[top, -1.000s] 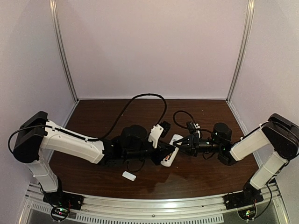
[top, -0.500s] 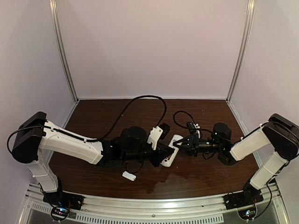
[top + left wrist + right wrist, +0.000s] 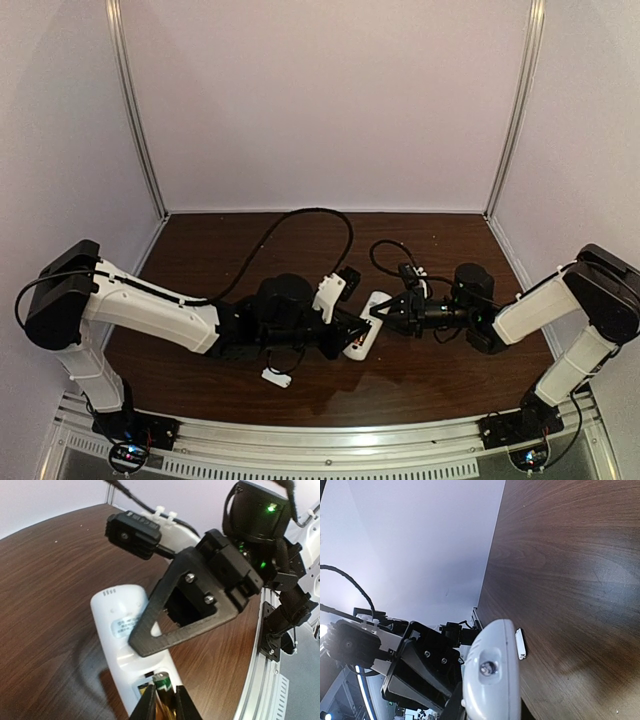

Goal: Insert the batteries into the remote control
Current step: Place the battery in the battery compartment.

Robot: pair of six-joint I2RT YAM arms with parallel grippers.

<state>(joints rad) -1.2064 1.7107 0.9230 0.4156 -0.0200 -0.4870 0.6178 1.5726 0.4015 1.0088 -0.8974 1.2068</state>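
The white remote control (image 3: 365,328) is held back-up in the air over mid-table, its battery compartment (image 3: 142,685) open at the near end. My left gripper (image 3: 164,707) holds a golden-brass battery (image 3: 165,692) with a green tip, nose-down into that compartment, both fingers against its sides. A yellowish bit shows in the slot beside it; I cannot tell what it is. My right gripper (image 3: 385,312) is shut on the remote's far end (image 3: 492,675), and its black finger (image 3: 185,605) crosses the remote's back. In the top view the battery is hidden by the left gripper (image 3: 348,335).
A small white cover piece (image 3: 276,377) lies on the brown table near the front edge, also seen as the cover (image 3: 520,643) beside the remote. Black cables (image 3: 300,215) loop over the table's middle. The metal front rail (image 3: 330,440) runs along the near edge.
My left wrist has shifted slightly toward the near left and sits lower over the remote's near end. The right gripper and the remote have stayed put.
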